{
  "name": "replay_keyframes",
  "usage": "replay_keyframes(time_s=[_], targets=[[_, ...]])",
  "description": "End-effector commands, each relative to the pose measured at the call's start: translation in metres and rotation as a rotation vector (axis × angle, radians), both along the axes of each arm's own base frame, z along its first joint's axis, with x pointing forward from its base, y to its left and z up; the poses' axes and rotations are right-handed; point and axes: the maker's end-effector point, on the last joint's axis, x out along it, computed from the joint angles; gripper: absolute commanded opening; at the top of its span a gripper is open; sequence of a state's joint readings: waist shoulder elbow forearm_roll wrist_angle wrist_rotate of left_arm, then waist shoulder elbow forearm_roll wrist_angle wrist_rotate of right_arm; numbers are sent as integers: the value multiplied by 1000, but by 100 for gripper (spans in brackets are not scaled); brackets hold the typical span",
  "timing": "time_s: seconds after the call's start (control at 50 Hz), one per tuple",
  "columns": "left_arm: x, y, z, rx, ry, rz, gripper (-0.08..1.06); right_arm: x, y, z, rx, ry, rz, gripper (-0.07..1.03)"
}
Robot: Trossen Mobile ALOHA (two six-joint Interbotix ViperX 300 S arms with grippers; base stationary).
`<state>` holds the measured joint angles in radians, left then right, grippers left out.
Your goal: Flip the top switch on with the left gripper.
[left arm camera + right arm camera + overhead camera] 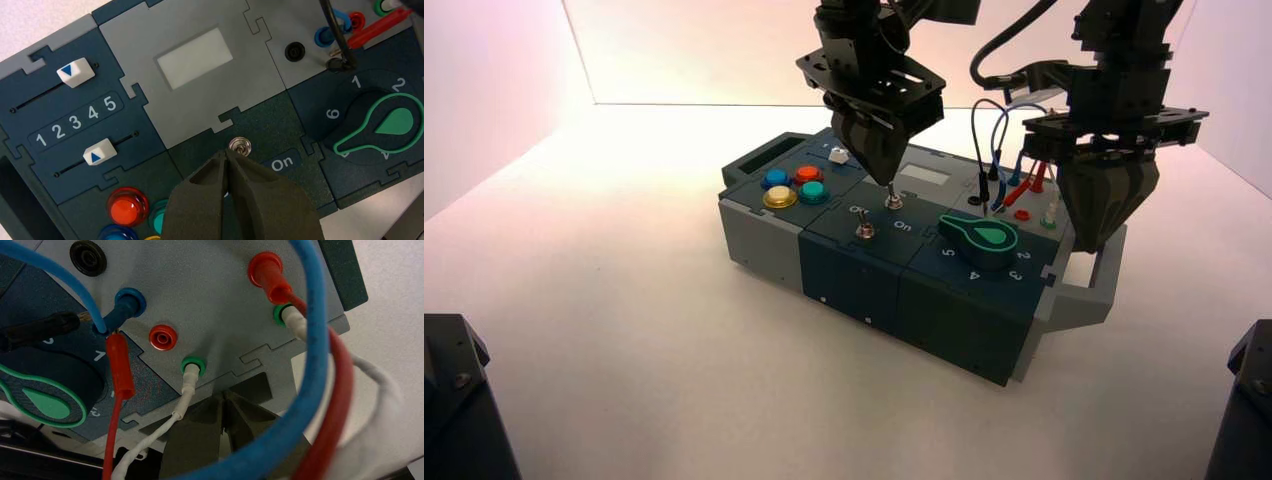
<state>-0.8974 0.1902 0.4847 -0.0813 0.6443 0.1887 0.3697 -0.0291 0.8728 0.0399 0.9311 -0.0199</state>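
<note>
Starting at the box's left end, you've got the cluster of round coloured buttons (pixel 793 185) sitting well clear of the action, nothing to worry about there. Move across to the dark middle panel and here's your business: the left gripper (pixel 889 183) hangs right over the top switch (pixel 891 200), fingers pressed together into one narrow point, gripping nothing. From the left wrist view, that tip sits just beside the little metal toggle, touching it or very nearly, I can't say which, on the side away from the "On" label (pixel 282 162). The lower switch (pixel 862 231) waits nearer the front edge; leave it alone. So you're at the contact stage, I'd judge, lined up but the flip not yet made. What's next calls for a short, steady nudge toward "On", keeping the tip low enough that it doesn't skate over the lever. Further right, the green-marked knob (pixel 980 240), then the right gripper (pixel 1102 243) idling off the box's right end by the wires (pixel 999 150), fingers together too.
</note>
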Motion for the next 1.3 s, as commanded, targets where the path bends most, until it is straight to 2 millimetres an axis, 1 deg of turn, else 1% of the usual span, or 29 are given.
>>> replay_keyframes(time_s=[0.02, 0.14, 0.16, 0.24, 0.28, 0.34, 0.44, 0.56, 0.7, 0.76, 0.84, 0.92, 0.94, 1.0, 1.06, 1.08, 1.12, 1.3], targets=[[1, -11, 15, -35, -25, -15, -3, 8, 5, 4, 19, -35, -2, -2], [-2, -12, 15, -32, -19, -18, -3, 7, 4, 4, 18, -34, 1, -2], [-5, -15, 16, -38, -14, -20, -3, 7, 4, 4, 17, -33, 1, -2], [-18, -35, 24, -73, -2, -46, -3, 8, 5, 4, 18, -36, 1, -2], [-26, -49, 30, -87, -8, -81, -3, 8, 5, 4, 18, -36, 1, -2], [-30, -59, 29, -86, -9, -99, -3, 7, 5, 4, 19, -34, 0, -2], [-29, -62, 22, -62, 11, -99, -3, 8, 5, 4, 19, -34, 0, -2], [-28, -63, 22, -62, 11, -98, -3, 7, 4, 3, 17, -31, 1, -2], [-27, -62, 30, -77, -8, -101, -3, 5, 4, 3, 17, -30, 0, -2], [-21, -60, 39, -92, -32, -98, -3, 5, 4, 3, 18, -31, 0, -2], [-9, -53, 46, -98, -57, -79, -3, 6, 4, 2, 17, -28, 0, -2], [1, -47, 50, -98, -71, -61, -3, 6, 4, 2, 16, -28, -2, -2], [11, -38, 50, -89, -83, -44, -3, 6, 4, 2, 17, -28, 0, -2], [18, -30, 48, -74, -89, -32, -3, 6, 4, 2, 17, -28, 0, -2], [20, -23, 47, -64, -87, -24, -3, 6, 4, 2, 17, -28, 0, -2], [20, -19, 45, -54, -83, -23, -3, 6, 4, 2, 17, -28, 0, -2], [19, -18, 45, -52, -83, -25, -3, 6, 4, 2, 16, -27, 0, -2], [11, -8, 28, -12, -54, -32, -3, 6, 4, 2, 15, -24, 0, -2]])
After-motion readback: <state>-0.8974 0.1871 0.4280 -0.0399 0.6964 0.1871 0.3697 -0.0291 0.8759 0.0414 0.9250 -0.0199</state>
